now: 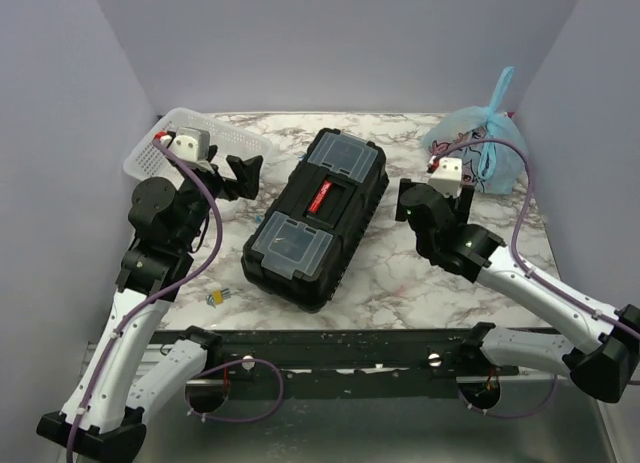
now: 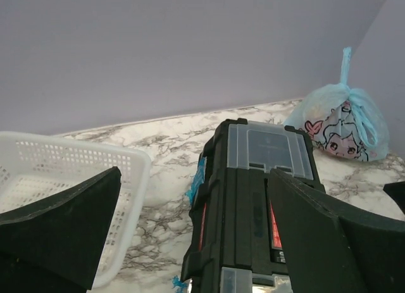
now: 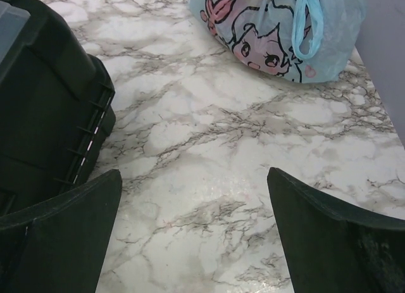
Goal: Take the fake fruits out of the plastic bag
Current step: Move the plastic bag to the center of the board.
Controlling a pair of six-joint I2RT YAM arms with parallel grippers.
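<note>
The light-blue plastic bag (image 1: 478,143) with the pink-and-white cartoon print stands at the back right corner, its top twisted and tied. It also shows in the left wrist view (image 2: 342,122) and the right wrist view (image 3: 278,27). The fake fruits are hidden inside it. My right gripper (image 1: 435,198) is open and empty above the marble table, a short way in front of the bag, its jaws wide apart in the right wrist view (image 3: 193,171). My left gripper (image 1: 240,173) is open and empty at the back left, pointing at the toolbox (image 2: 193,173).
A black toolbox (image 1: 315,218) with clear lid compartments lies in the middle of the table, between the arms. A white mesh basket (image 1: 165,143) stands at the back left. A tiny yellow-blue item (image 1: 216,296) lies near the front left. Purple walls close in three sides.
</note>
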